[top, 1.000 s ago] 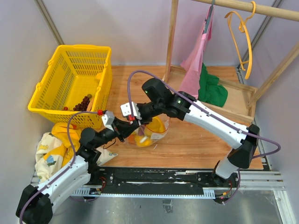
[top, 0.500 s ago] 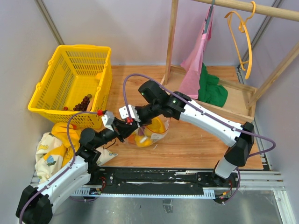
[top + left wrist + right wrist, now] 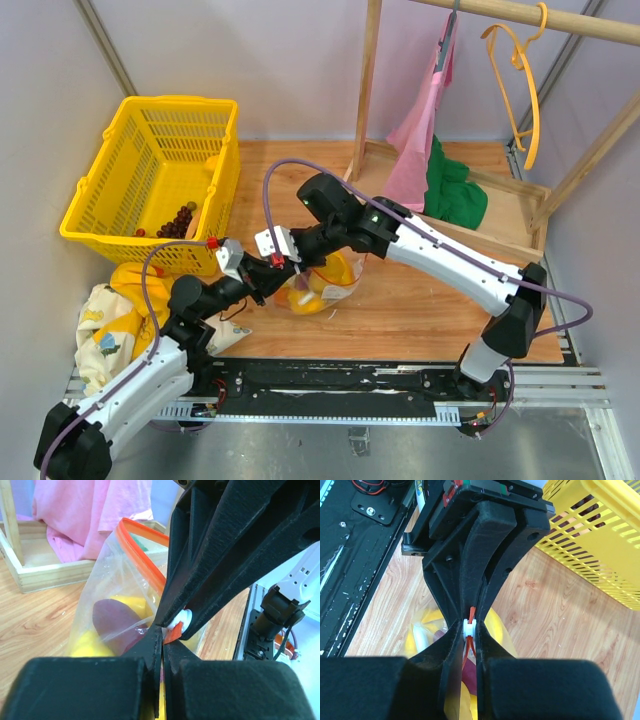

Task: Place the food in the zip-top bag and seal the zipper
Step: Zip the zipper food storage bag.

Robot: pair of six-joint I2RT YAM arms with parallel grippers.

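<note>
The clear zip-top bag [image 3: 335, 283] stands on the wooden table between my two grippers, with yellow and purple food [image 3: 306, 296] inside. In the left wrist view the bag [image 3: 107, 580] shows a purple piece [image 3: 117, 622], and the orange-red zipper [image 3: 141, 555] runs up its top edge. My left gripper [image 3: 162, 639] is shut on the zipper's near end, and it shows in the top view [image 3: 266, 279]. My right gripper [image 3: 470, 626] is shut on the white slider [image 3: 470, 628] right against the left fingertips, and it shows in the top view [image 3: 291, 262].
A yellow mesh basket [image 3: 150, 165] with a dark grape bunch [image 3: 178, 222] stands at the back left. Printed cloths lie at the near left. A wooden rack [image 3: 500, 215] with pink cloth [image 3: 425, 130], green cloth [image 3: 455, 192] and an orange hanger [image 3: 522, 75] stands at the right.
My right gripper has closed on the white slider, beside my left gripper. The left arm has barely moved.
</note>
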